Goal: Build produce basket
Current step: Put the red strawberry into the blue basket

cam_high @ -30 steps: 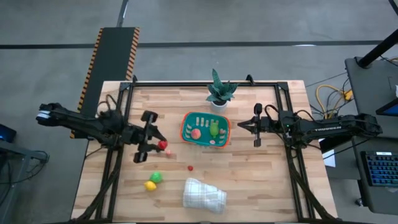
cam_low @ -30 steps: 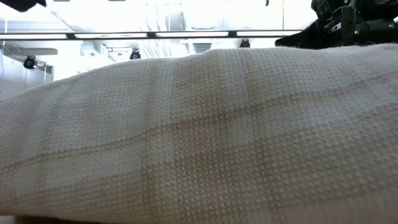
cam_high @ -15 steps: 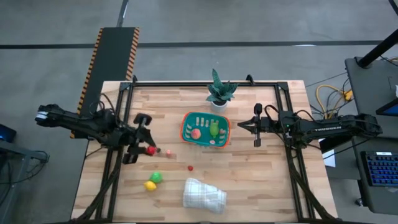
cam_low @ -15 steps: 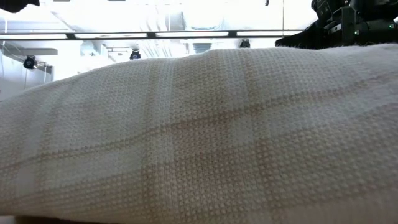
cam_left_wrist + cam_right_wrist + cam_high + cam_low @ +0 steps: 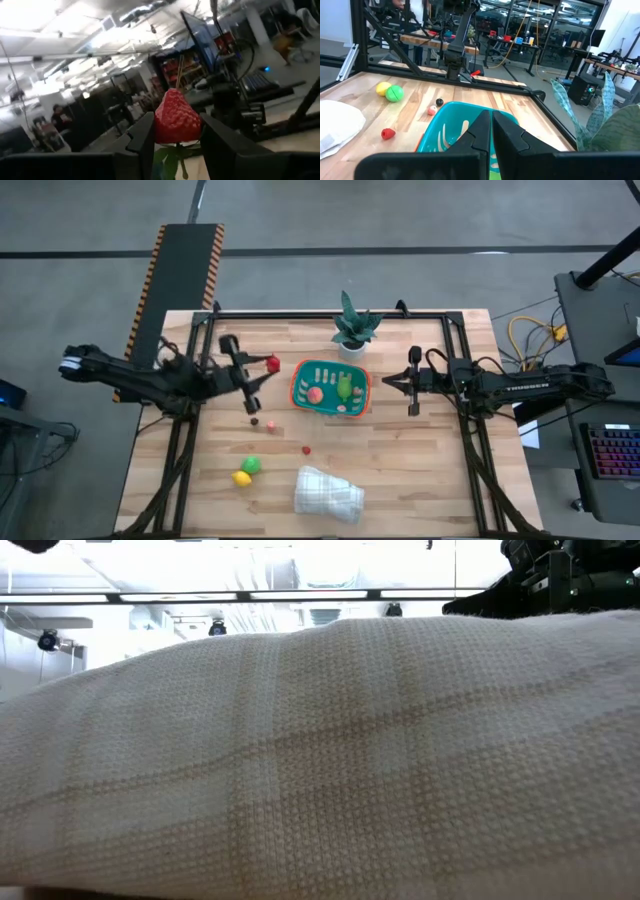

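My basket (image 5: 299,390) sits mid-worktop (image 5: 420,470), already holding a pink piece (image 5: 315,394), a green piece (image 5: 345,387) and some pale slices, so I judge the job partly done. My left end effector (image 5: 262,370) is clamped on a strawberry (image 5: 177,120), red, pebbled and cone-shaped, held in the air at the basket's 9 o'clock, just beside the orange rim. Left out toward 7 o'clock: two tiny berries (image 5: 262,423), a red piece (image 5: 306,449), a smooth green ball (image 5: 251,465) and a yellow one (image 5: 241,478). A folded waffle-weave cloth (image 5: 328,494) lies at 6 o'clock. My right end effector (image 5: 412,382) waits closed and empty at 3 o'clock. The basket's teal plastic walls are slotted.
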### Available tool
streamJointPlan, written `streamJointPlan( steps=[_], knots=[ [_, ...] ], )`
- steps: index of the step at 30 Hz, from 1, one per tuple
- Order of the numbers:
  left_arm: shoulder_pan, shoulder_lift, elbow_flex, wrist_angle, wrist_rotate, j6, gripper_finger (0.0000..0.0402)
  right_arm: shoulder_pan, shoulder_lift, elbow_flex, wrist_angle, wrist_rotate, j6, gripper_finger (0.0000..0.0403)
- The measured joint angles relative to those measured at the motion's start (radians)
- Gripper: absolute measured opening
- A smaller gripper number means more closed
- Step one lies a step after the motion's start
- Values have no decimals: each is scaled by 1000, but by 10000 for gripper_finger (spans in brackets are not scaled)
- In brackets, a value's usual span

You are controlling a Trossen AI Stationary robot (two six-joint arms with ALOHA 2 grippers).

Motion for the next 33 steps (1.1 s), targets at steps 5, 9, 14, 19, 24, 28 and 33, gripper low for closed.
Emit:
streamJointPlan(
  steps=[5,9,14,19,24,28,33],
  knots=[
    [-1,-5,131,15,-146,73,108,0,0,0,3,0,1,9],
    [2,-3,193,3,-415,52,108,0,0,0,3,0,2,9],
    [-5,14,180,-118,-455,142,108,0,0,0,2,0,1,9],
    [-27,69,204,-122,-400,309,108,0,0,0,2,0,2,9],
    [-100,93,237,-110,-257,314,108,0,0,0,3,0,2,9],
    [-129,105,204,-152,-91,159,108,0,0,0,3,2,7,9],
    [-133,119,151,-183,118,19,108,0,0,0,2,2,10,9]
  ],
)
